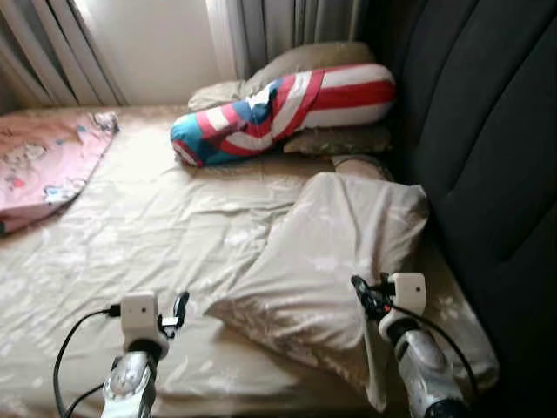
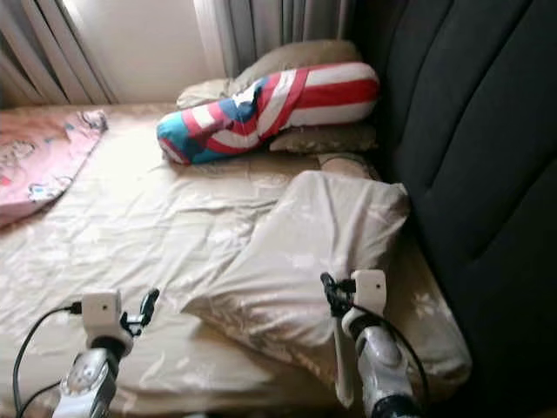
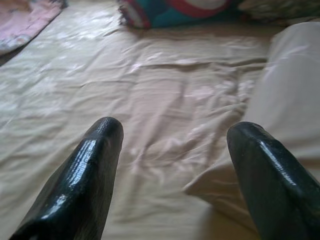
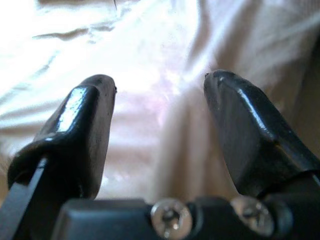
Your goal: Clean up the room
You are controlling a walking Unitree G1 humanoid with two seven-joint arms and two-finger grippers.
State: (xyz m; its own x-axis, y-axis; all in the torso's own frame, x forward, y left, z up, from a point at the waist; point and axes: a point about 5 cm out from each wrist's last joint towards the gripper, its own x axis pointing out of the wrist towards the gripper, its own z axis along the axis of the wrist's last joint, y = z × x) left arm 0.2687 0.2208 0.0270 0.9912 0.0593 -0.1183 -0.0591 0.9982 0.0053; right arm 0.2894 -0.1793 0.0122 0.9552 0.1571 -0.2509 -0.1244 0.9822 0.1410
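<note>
Both grippers, left [image 1: 180,309] and right [image 1: 364,296], hang spread and empty, the left over the sheet, the right over the rumpled beige pillow [image 1: 322,261]; bed [image 1: 157,226] unmade, tidying barely begun.

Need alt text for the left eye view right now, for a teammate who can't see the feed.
A beige pillow lies askew on a bed beside a dark padded headboard, with the right hand open over its near end and the left hand open above the wrinkled sheet. Further back lie a red, white and blue striped bolster and a pink blanket.
</note>
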